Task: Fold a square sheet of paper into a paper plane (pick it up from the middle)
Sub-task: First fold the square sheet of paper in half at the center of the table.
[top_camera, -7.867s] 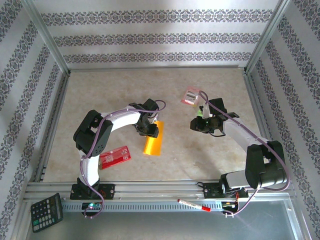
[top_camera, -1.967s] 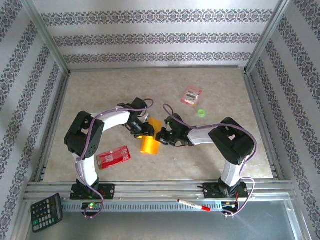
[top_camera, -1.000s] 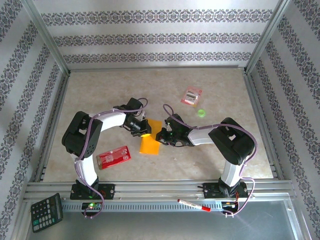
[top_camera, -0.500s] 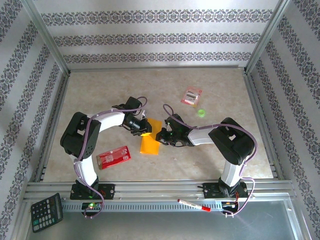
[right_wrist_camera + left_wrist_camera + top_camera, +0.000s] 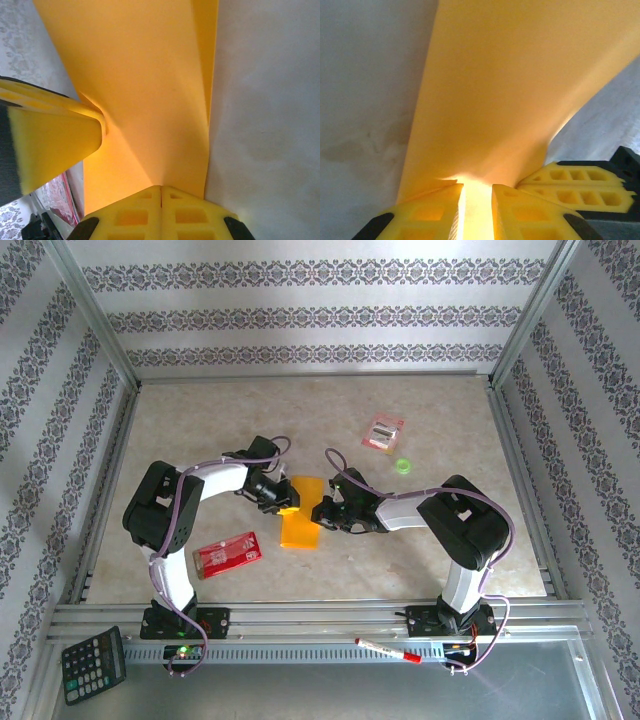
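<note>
The square sheet of paper (image 5: 301, 517) is orange-yellow and lies folded into a long strip in the middle of the table. My left gripper (image 5: 287, 499) is at the strip's upper left edge. In the left wrist view its yellow fingers (image 5: 477, 188) stand a narrow gap apart, with the paper (image 5: 520, 85) running up from that gap. My right gripper (image 5: 322, 513) is at the strip's right edge. Its jaws (image 5: 161, 188) are pressed together on the edge of the paper (image 5: 145, 85). No paper plane shape can be made out.
A red packet (image 5: 229, 553) lies near the left arm's base. A pink-and-white packet (image 5: 382, 432) and a small green thing (image 5: 403, 466) sit at the back right. A calculator (image 5: 93, 664) and a red marker (image 5: 388, 651) lie beyond the front rail.
The left gripper's jaws have closed somewhat and the left arm has eased a little to the left. The right gripper has shut and moved left and down to the paper.
</note>
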Available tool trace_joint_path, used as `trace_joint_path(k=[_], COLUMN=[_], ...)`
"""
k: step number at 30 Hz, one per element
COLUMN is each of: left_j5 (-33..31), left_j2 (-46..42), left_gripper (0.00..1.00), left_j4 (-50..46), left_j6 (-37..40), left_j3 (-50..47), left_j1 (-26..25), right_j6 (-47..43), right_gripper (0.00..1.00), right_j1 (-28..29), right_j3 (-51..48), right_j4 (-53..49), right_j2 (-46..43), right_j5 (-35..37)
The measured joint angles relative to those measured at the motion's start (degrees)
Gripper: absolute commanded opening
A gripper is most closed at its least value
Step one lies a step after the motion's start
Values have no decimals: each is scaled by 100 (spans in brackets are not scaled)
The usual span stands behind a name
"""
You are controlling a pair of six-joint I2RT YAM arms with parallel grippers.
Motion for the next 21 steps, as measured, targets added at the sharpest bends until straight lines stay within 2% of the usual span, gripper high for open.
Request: trace_joint_path(k=[7, 12, 21], left_j5=[61, 17, 267], left_j2=[59, 439, 610], left_gripper=[20, 19, 23], left_j4=[26, 96, 129], left_j6=[2, 7, 17], left_j3=[509, 601, 649], left_j1=[7, 151, 323], right_j6=[-17, -17, -17], right_gripper=[0, 0, 0], right_j1=[0, 0, 0], right_j3=[15, 15, 15], right_j4=[-33, -37, -37], right_j2=[0, 0, 2], right_j5=[0, 0, 0])
